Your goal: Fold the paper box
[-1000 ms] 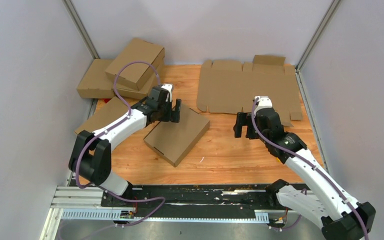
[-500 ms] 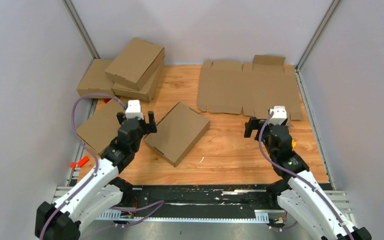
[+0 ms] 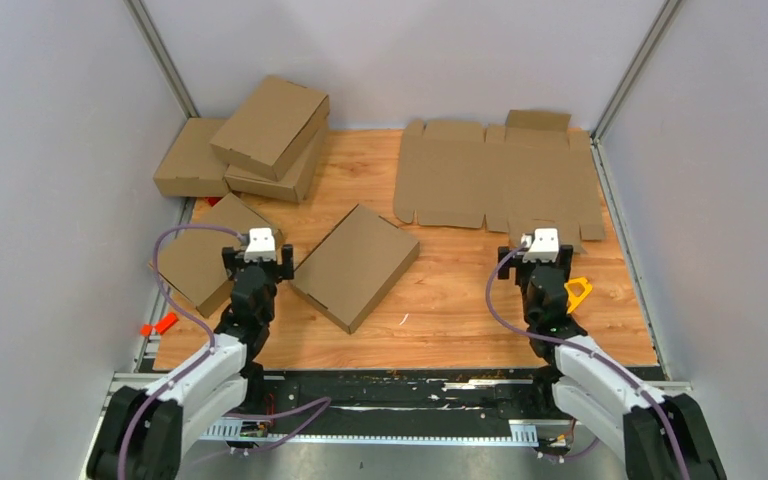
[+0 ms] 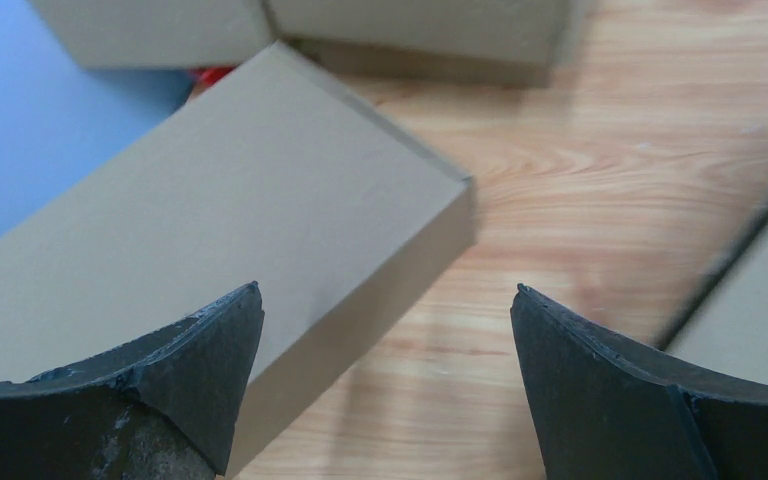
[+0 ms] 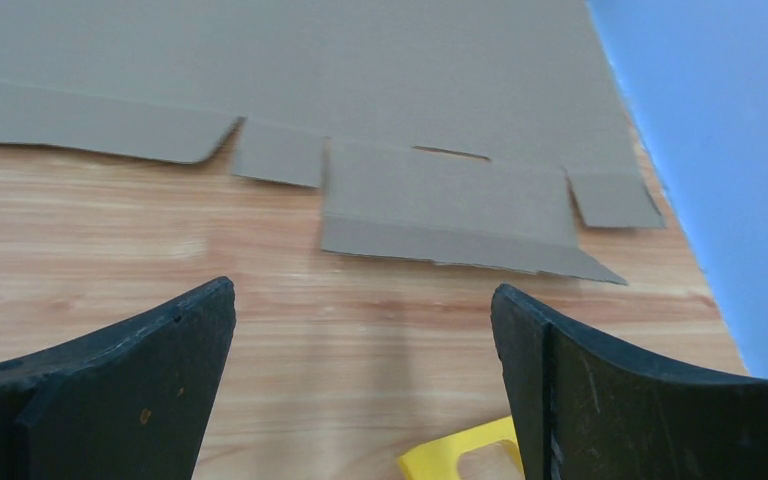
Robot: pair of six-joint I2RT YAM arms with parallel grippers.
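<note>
Currently paper box (image 3: 355, 265) lies closed; left gripper (image 3: 258, 262), right gripper (image 3: 537, 260) open.

No txt, labels, brands or nos. readable anywhere from where I stand. Box (image 3: 355, 265) mid-worktop (image 3: 440, 310): plain brown faces, no print. Same w/ flat sheet (image 3: 495, 185) at the back & the other boxes (image 3: 270, 125) on the left. Wrist views are mostly close-ups of bare cardboard and wood grain.
</note>
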